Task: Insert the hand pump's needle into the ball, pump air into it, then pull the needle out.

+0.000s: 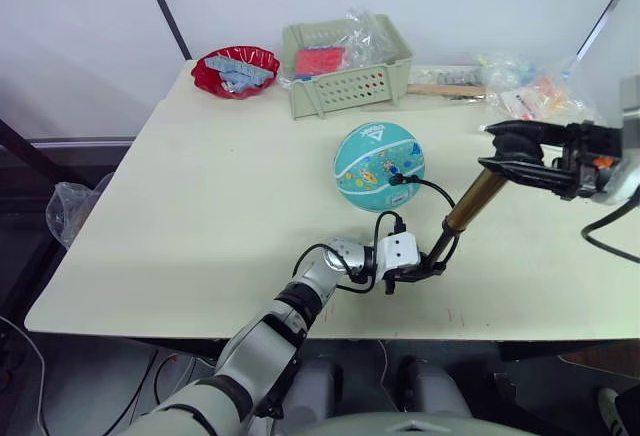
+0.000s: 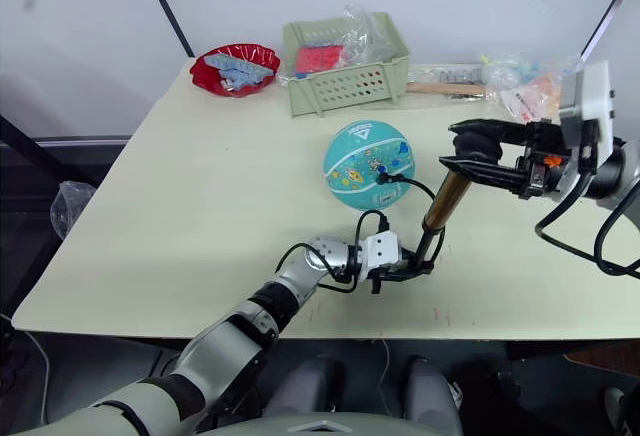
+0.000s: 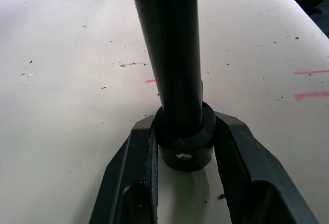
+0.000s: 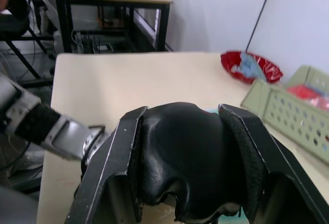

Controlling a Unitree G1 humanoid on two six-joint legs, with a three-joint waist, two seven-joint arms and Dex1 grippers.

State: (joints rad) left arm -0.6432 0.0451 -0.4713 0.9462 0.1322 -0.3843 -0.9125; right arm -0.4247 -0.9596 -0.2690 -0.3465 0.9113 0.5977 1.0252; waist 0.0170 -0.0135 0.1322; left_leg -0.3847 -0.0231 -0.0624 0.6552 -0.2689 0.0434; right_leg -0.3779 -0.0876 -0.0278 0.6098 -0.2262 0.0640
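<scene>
The teal ball (image 1: 378, 159) rests on the table (image 1: 220, 206), right of centre. The hand pump (image 1: 472, 202) stands tilted to the ball's right, with its brass barrel rising toward the right. My left gripper (image 1: 428, 267) is shut on the pump's black bottom cap (image 3: 184, 144), low on the table. My right gripper (image 1: 508, 152) is shut on the black T-handle (image 4: 190, 162) at the top. A thin black hose (image 1: 436, 190) loops from the pump to a small black fitting (image 1: 397, 179) pressed against the ball's near side. The needle itself is hidden there.
A pale green basket (image 1: 340, 91) with bagged items stands at the back centre, and a red bowl (image 1: 236, 69) sits to its left. A wooden-handled tool (image 1: 445, 89) and plastic bags (image 1: 530, 96) lie at the back right. The table's front edge runs just below my left gripper.
</scene>
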